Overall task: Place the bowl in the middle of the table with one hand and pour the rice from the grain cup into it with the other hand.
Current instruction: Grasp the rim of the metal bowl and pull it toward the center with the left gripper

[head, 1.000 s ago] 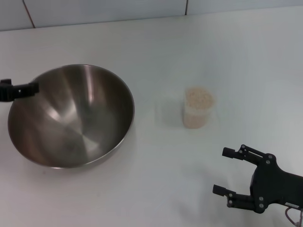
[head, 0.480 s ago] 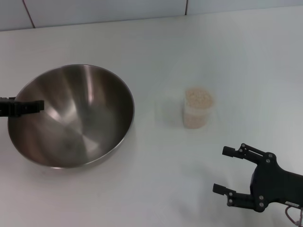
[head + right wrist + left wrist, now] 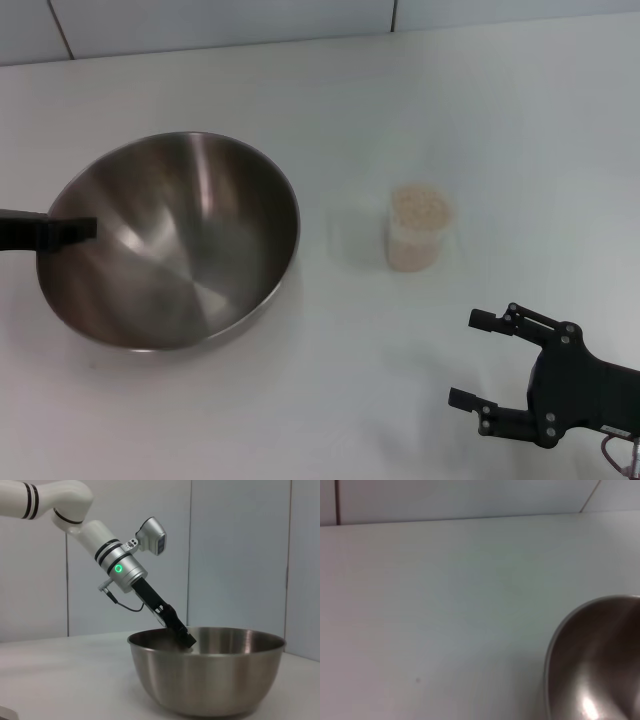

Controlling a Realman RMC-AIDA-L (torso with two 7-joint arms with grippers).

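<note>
The steel bowl (image 3: 170, 245) stands left of centre on the white table (image 3: 470, 100). My left gripper (image 3: 70, 230) reaches in from the left edge and is closing on the bowl's left rim, with one black finger lying inside. The right wrist view shows this gripper (image 3: 181, 632) hooked over the bowl's rim (image 3: 210, 675). Part of the bowl (image 3: 595, 665) shows in the left wrist view. The frosted grain cup (image 3: 418, 240) stands upright right of the bowl, full of rice (image 3: 420, 207). My right gripper (image 3: 465, 360) is open and empty near the table's front right, short of the cup.
A tiled wall (image 3: 200, 20) borders the table's far edge. White tabletop lies between the bowl and the cup and beyond them.
The bowl has slid to the right, toward the table's middle, with my left gripper on its rim. The cup and the right arm have not moved.
</note>
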